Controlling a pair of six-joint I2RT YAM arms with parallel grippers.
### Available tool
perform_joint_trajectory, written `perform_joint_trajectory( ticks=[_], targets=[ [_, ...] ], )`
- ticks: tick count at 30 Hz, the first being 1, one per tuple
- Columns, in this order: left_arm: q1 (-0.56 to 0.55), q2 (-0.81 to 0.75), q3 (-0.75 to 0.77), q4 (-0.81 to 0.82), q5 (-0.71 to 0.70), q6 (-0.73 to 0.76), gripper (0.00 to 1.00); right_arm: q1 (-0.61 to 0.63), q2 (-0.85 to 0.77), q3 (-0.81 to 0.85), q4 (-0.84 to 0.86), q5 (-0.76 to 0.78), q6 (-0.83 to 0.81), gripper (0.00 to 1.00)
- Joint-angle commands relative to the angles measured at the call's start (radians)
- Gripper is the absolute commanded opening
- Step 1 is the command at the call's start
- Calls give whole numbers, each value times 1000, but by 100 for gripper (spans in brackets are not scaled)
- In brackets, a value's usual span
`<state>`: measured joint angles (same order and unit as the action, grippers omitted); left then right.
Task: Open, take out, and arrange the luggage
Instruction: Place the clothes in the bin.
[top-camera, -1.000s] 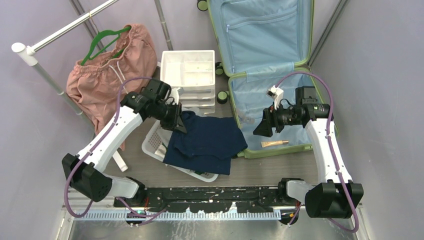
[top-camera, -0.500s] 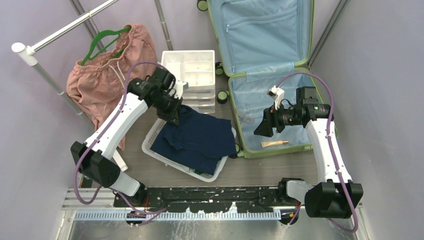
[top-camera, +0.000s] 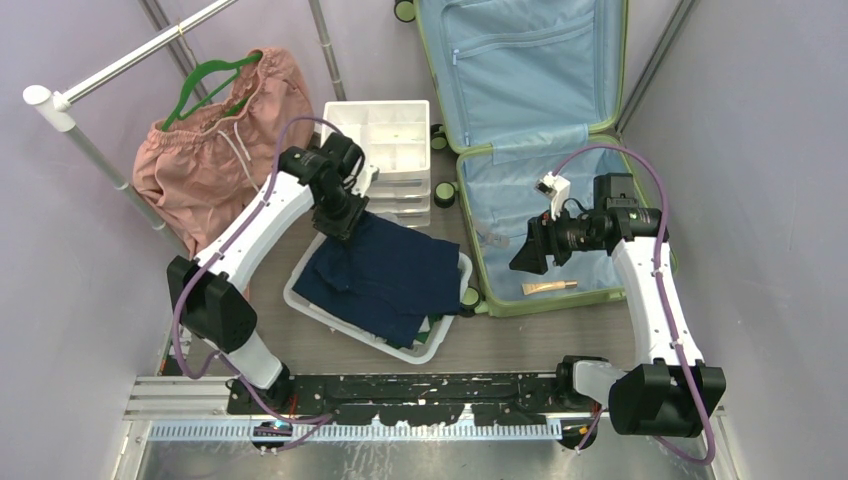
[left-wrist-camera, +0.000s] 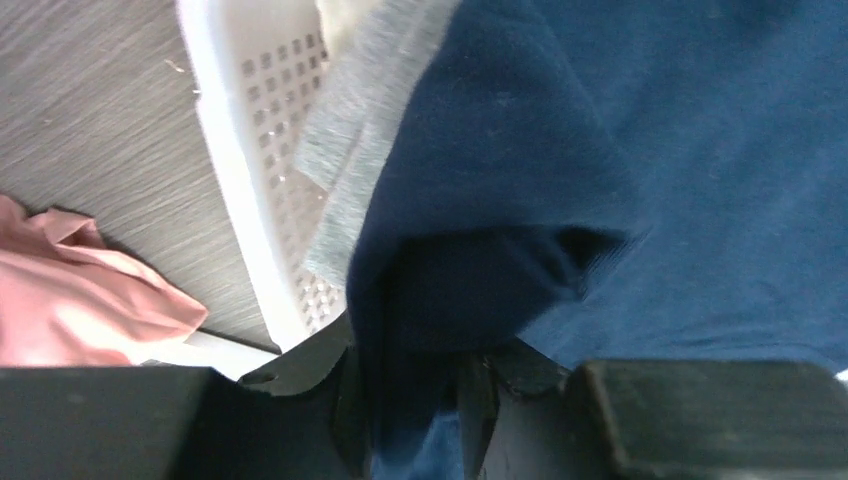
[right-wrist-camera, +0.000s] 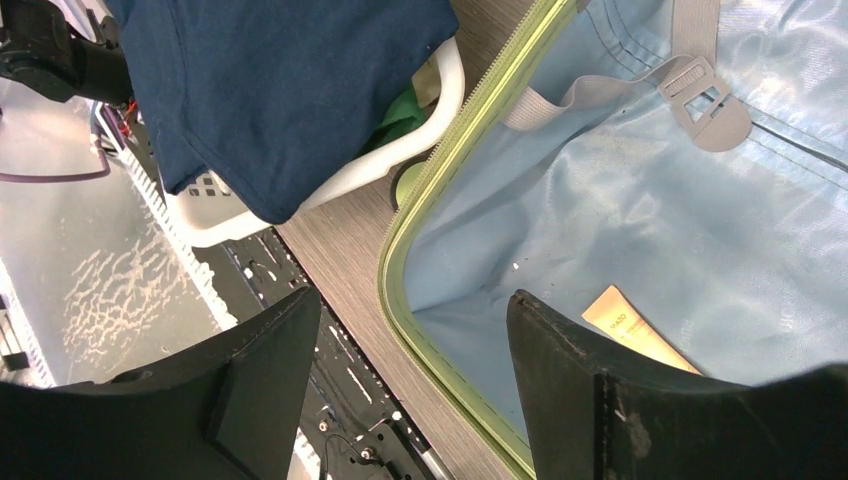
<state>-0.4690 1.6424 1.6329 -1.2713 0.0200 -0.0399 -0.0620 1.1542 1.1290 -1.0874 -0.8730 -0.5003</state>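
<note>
Where the table reaches its far right corner, we list the luggage (top-camera: 520, 80): open, blue lining showing, one half tipped up at the far edge, the other flat.
- Cream tube (top-camera: 548, 287): inside the flat half, by its near rim.
- Right gripper (top-camera: 525, 258): jaws wide, empty, above the flat half.
- Left gripper (top-camera: 345, 222): jaws narrow, letting go of the far edge of a navy garment (top-camera: 395, 275).
- Navy garment: draped over a white basket (top-camera: 300, 295), mid-table.
- Drawer unit (top-camera: 385, 135): white, just beyond the basket.
- Pink garment (top-camera: 215, 160): on a green hanger (top-camera: 205, 85), far left corner.
</note>
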Motion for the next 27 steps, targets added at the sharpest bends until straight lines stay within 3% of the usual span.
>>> perform_joint_trajectory(
  ticks=[1,5,7,8,11,17,21,27],
  targets=[
    [7,-17,2,84,-171,-17,41,-11,-3,26,-6,3,-24,74],
    [8,-95,-8,189,-376,-109,83,-23,-4,39,-26,17,-40,76],
    [9,-176,-19,265,-406,-147,98,-26,-1,54,-54,30,-59,76],
    [9,-221,-28,307,-399,-165,99,-27,2,64,-73,38,-73,76],
    [12,-361,-83,429,-249,-210,99,-27,19,104,-136,72,-109,77],
    [15,-609,-332,721,145,-436,87,-43,36,205,-215,133,-154,77],
    [15,-723,-513,886,244,-636,72,-73,60,264,-251,163,-178,78],
    [13,-743,-658,962,324,-748,60,-126,84,314,-256,227,-179,78]
  ],
)
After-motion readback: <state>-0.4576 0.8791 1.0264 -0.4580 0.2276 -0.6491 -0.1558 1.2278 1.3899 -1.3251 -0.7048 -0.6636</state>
